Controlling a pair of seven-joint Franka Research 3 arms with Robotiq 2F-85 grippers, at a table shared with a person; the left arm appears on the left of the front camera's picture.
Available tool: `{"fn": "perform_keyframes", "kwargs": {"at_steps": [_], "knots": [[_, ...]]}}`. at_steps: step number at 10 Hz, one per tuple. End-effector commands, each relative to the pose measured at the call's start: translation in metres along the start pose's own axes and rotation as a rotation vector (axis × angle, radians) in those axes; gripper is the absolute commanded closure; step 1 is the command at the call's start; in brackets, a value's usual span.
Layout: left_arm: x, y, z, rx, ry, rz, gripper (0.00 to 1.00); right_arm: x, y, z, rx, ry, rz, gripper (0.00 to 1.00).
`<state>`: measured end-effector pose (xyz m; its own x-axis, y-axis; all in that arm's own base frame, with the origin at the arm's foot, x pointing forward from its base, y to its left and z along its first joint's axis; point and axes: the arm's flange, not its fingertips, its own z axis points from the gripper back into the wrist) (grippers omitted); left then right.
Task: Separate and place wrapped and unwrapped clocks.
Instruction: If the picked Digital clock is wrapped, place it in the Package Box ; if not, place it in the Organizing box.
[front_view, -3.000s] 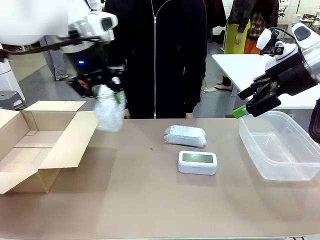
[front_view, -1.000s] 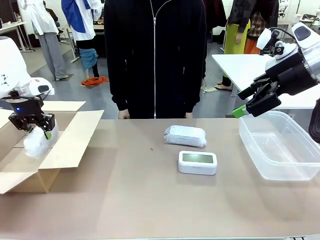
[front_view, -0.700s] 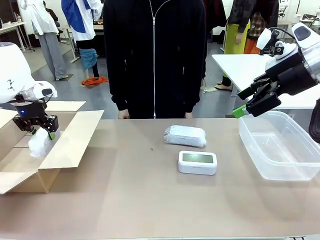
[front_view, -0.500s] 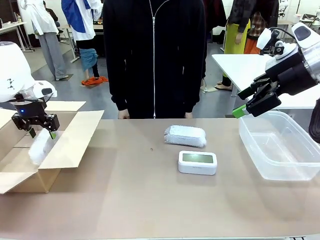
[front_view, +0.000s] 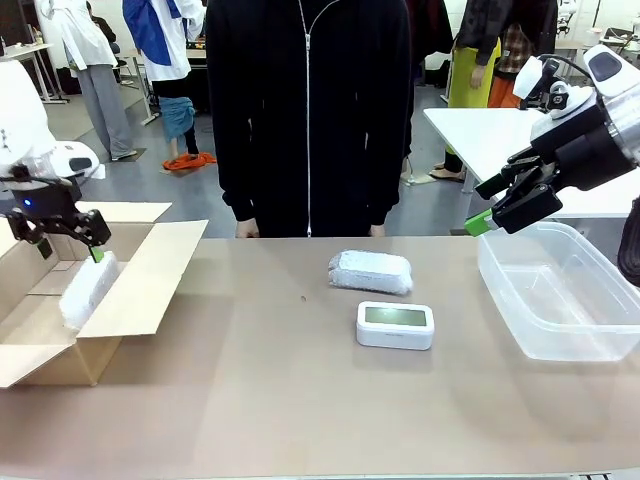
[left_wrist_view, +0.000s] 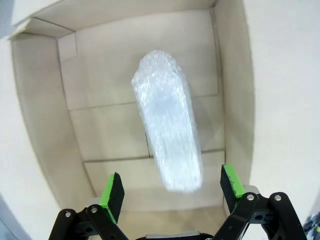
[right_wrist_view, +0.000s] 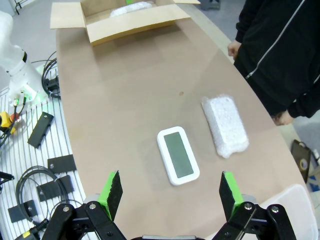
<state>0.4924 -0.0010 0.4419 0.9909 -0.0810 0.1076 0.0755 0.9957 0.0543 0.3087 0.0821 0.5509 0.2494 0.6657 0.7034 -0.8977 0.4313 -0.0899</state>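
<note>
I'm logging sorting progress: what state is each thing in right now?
cardboard box: open, flaps spread.
wrapped clock in the box: inside, nothing gripping it.
bare clock: unwrapped, lying screen up.
other wrapped clock: lying flat just behind the bare clock, untouched.
plastic tub: lidless, open top.
left gripper: open, over the box.
right gripper: open, holding nothing.

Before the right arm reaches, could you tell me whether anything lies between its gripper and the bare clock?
Nothing visible does. The open right gripper hangs above the table; the clock lies alone, with the wrapped bundle apart beyond it.
</note>
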Motion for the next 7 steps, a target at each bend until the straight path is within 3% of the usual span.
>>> {"fn": "perform_keyframes", "kwargs": {"at_steps": [1,4,6,7], "knots": [[-0.022,0.01,0.056,-0.079,-0.003,-0.075,0.0,-0.002,-0.001,-0.002,0.023,-0.019,0.006,0.0],[-0.036,0.013,0.097,-0.139,0.017,-0.073,0.0,-0.002,-0.001,-0.002,0.023,-0.019,0.006,0.0],[-0.034,0.004,0.085,-0.185,0.074,-0.094,0.0,-0.002,-0.001,-0.002,0.023,-0.019,0.006,0.0],[-0.043,0.01,0.103,-0.11,0.006,-0.055,0.0,-0.002,-0.001,-0.002,0.023,-0.019,0.006,0.0]]}}
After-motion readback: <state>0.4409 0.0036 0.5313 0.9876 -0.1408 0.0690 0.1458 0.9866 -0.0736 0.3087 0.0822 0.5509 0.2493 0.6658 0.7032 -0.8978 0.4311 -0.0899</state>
